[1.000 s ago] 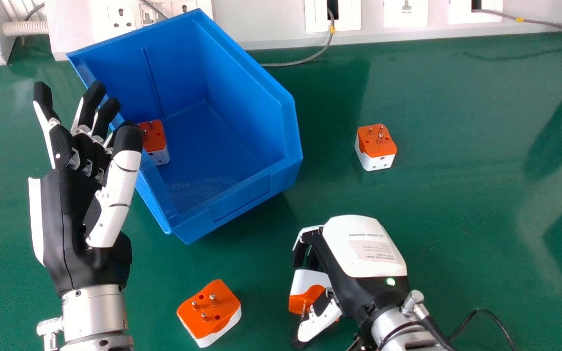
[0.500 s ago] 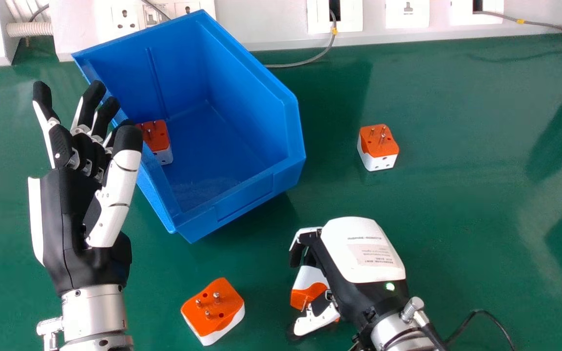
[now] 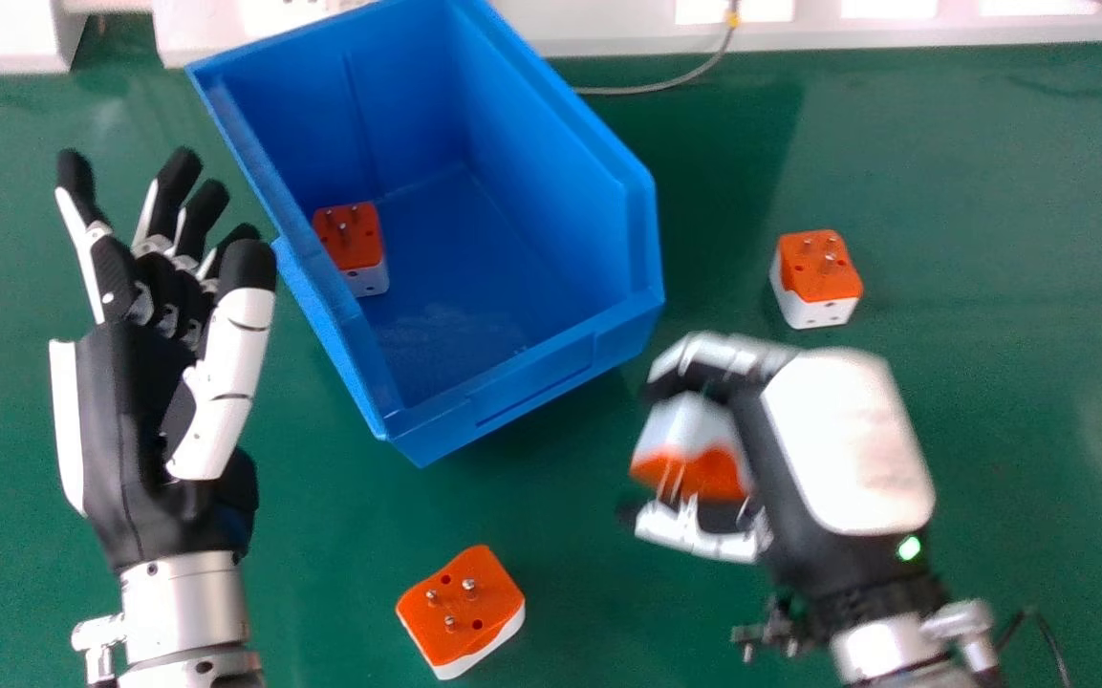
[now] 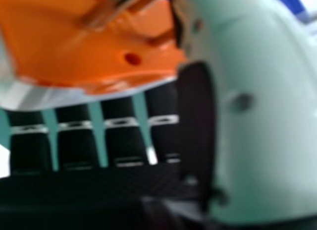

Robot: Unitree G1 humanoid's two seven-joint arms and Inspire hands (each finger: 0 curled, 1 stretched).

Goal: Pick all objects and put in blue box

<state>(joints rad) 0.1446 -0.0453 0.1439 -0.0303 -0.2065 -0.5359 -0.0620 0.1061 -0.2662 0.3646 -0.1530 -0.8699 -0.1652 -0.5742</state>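
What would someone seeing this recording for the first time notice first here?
Probably the big blue box, tilted at an angle between the two hands, with one orange-and-white adapter inside. Next, the right hand gripping another adapter beside the box's near corner. The open left hand, at the view's left, also stands out.

Box [image 3: 531, 382] plain blue. Plug adapters [image 3: 455, 604] orange and white. Tabletop [image 3: 990, 182] green. Right robot hand [image 3: 842, 440] white and black.

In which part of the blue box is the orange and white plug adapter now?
In the head view, the plug adapter lies inside the blue box, close to its left wall, on the side toward the left hand.
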